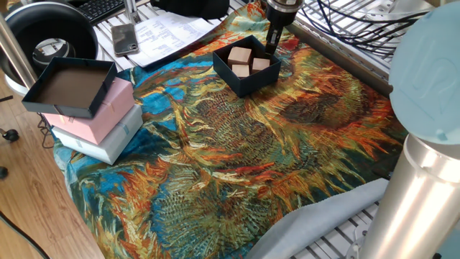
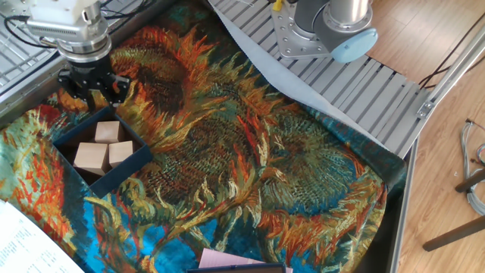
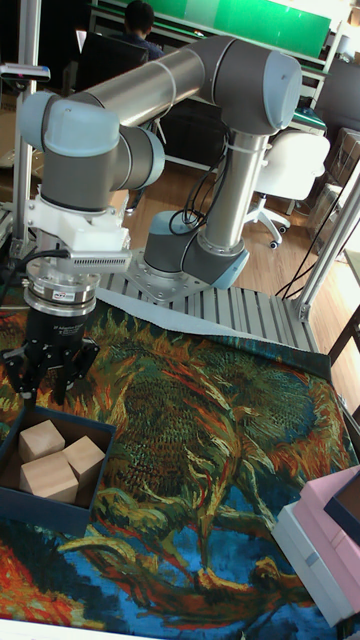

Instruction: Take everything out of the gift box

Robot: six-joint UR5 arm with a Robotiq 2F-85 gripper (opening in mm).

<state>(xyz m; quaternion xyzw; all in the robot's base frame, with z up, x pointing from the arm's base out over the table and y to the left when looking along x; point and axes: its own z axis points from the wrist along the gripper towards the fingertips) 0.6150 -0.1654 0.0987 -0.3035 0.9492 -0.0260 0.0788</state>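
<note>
The small navy gift box (image 1: 243, 83) (image 2: 115, 177) (image 3: 42, 510) sits on the sunflower cloth with three light wooden cubes inside. One cube (image 1: 240, 55) (image 2: 107, 131) (image 3: 40, 440) lies nearest the gripper, and beside it are a second cube (image 1: 260, 64) (image 2: 121, 153) (image 3: 85, 455) and a third cube (image 1: 241, 70) (image 2: 90, 157) (image 3: 48, 478). My gripper (image 1: 272, 49) (image 2: 92, 101) (image 3: 48, 386) hangs just above the box's far edge, pointing down. It is open, fingers spread, with nothing between them.
A larger navy tray (image 1: 32, 99) rests on a pink box (image 1: 108, 108) stacked on a white box (image 1: 108, 140) at the cloth's left. Papers (image 1: 169, 32) and a phone (image 1: 124, 38) lie behind. A metal frame rail (image 1: 345, 54) borders the cloth. The arm's base (image 2: 326, 30) stands on slats.
</note>
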